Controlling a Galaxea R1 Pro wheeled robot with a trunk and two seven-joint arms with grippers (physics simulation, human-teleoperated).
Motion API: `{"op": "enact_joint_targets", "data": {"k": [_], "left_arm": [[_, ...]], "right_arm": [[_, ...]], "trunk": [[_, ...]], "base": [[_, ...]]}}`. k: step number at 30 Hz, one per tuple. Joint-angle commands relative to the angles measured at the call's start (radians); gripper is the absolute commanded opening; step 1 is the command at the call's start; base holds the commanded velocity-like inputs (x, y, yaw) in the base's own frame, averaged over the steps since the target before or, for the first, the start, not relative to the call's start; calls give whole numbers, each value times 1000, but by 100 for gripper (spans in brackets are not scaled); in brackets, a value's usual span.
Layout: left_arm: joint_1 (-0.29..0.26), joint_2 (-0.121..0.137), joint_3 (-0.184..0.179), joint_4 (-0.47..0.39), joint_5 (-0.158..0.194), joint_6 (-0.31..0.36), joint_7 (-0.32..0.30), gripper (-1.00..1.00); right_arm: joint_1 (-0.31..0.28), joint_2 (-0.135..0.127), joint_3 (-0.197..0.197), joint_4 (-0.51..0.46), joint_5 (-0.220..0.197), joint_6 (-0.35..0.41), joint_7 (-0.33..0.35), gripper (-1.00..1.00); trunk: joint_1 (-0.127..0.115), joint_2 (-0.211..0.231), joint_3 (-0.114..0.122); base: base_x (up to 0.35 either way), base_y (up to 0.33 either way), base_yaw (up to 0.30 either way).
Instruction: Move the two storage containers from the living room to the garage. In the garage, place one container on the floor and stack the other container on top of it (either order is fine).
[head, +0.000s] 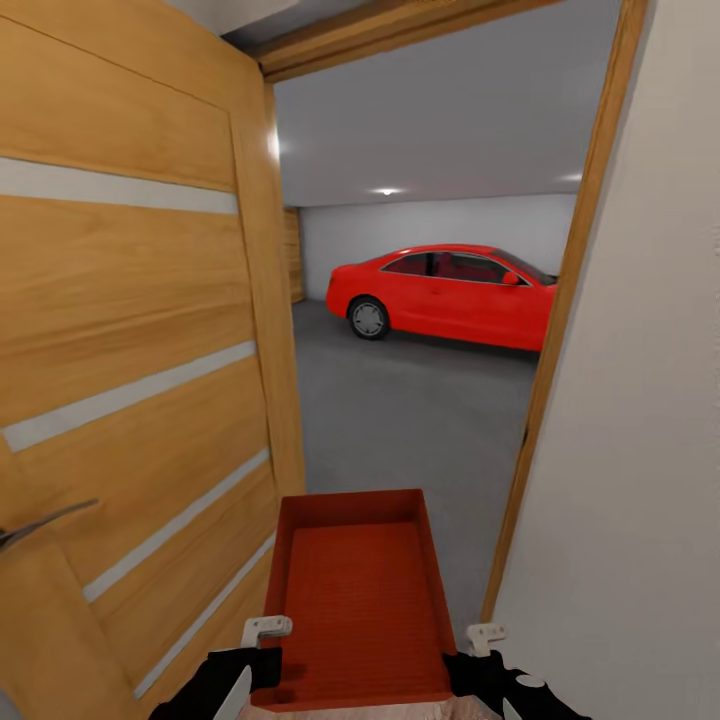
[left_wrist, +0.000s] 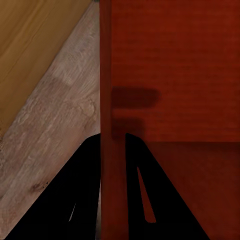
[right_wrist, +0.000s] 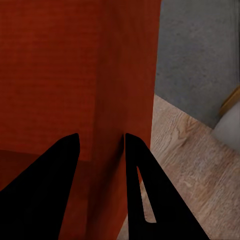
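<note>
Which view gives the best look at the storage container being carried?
Head view: the whole open-top storage container shows, held between the left gripper and right gripper at the garage doorway. The wrist views show close-ups of one side wall each, clamped between fingers.

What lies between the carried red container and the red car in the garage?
In the head view, only bare grey concrete floor lies between the storage container and the red car, seen through the open doorway. Nothing stands on that stretch.
</note>
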Motion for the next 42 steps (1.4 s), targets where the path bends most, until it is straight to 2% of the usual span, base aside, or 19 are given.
{"op": "enact_joint_targets", "data": {"k": [1, 15, 37, 42], "left_arm": [[-1, 0, 8, -12, -25, -11, 35, -100], [-1, 0, 8, -12, -25, -11, 35, -100], [-1, 0, 8, -12, -25, -11, 35, -100], [-1, 0, 8, -12, -26, -11, 35, -100]], "right_arm": [[0, 16, 39, 4, -3, -5, 16, -100], [0, 16, 39, 4, -3, -5, 17, -100], [0, 16, 39, 4, -1, -5, 16, -100], [0, 16, 39, 4, -3, -5, 16, -100]], "trunk": [[0, -2, -2], [0, -2, 6], [0, -2, 7], [0, -2, 7]], "base": [[0, 268, -259], [5, 219, -238], [1, 3, -8], [214, 81, -157]]}}
